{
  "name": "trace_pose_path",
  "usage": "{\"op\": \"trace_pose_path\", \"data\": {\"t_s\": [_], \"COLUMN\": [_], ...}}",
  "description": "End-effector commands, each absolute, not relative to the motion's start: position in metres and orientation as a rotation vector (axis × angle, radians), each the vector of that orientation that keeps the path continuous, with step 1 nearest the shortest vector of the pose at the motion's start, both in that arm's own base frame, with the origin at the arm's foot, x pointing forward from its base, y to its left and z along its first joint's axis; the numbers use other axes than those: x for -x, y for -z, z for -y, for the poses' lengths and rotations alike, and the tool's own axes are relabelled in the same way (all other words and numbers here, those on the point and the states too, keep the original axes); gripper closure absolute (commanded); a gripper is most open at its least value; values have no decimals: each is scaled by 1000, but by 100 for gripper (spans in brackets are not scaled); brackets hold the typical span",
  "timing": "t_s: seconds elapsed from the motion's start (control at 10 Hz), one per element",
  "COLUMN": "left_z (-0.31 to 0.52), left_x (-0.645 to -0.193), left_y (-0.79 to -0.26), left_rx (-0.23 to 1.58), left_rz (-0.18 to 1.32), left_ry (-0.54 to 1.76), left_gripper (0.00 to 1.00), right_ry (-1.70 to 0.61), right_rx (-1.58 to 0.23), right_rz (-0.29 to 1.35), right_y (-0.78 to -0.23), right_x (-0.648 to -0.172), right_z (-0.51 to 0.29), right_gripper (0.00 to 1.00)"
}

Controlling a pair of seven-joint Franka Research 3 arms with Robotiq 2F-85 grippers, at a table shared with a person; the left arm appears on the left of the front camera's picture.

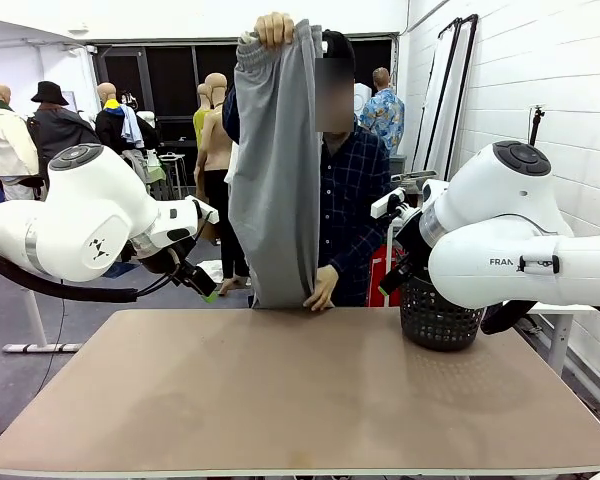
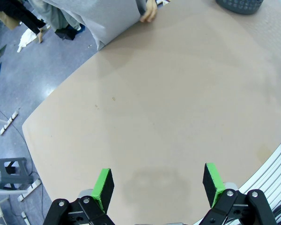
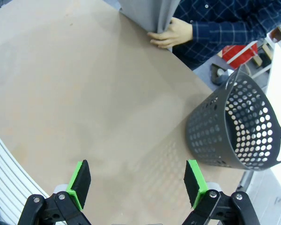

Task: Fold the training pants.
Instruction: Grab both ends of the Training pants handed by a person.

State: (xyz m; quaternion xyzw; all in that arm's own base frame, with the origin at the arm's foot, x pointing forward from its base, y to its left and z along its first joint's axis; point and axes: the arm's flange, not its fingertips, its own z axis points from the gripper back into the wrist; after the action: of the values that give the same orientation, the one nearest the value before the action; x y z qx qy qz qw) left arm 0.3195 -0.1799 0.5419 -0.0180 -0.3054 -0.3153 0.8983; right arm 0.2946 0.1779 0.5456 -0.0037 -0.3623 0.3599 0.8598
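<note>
A person at the far side of the table holds the light grey training pants (image 1: 275,170) up in the air, one hand (image 1: 274,28) at the waistband on top and the other hand (image 1: 322,288) gripping the lower end at the table's far edge. The pants' lower end also appears in the left wrist view (image 2: 103,18) and the right wrist view (image 3: 147,14). My left gripper (image 2: 159,183) hangs open above the bare tabletop, nothing between its green pads. My right gripper (image 3: 138,183) is open too, above the table near the basket. In the front view both arms are drawn back at the sides.
A black mesh basket (image 1: 435,315) stands at the table's far right edge, also in the right wrist view (image 3: 239,129). The brown tabletop (image 1: 300,390) lies bare between the arms. A white wall runs along the right.
</note>
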Motion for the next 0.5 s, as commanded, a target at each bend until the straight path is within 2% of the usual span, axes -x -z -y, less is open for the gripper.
{"op": "trace_pose_path", "data": {"t_s": [0.0,0.4], "left_z": [180,180], "left_x": [-319,-319], "left_y": [-541,-541], "left_rx": [36,36], "left_rz": [629,629], "left_ry": [664,664], "left_gripper": [0,0], "right_ry": [-757,-757], "right_rx": [11,11], "right_rz": [761,761], "right_y": [-545,-545], "right_x": [-295,-295], "right_z": [-178,-178], "right_gripper": [0,0]}}
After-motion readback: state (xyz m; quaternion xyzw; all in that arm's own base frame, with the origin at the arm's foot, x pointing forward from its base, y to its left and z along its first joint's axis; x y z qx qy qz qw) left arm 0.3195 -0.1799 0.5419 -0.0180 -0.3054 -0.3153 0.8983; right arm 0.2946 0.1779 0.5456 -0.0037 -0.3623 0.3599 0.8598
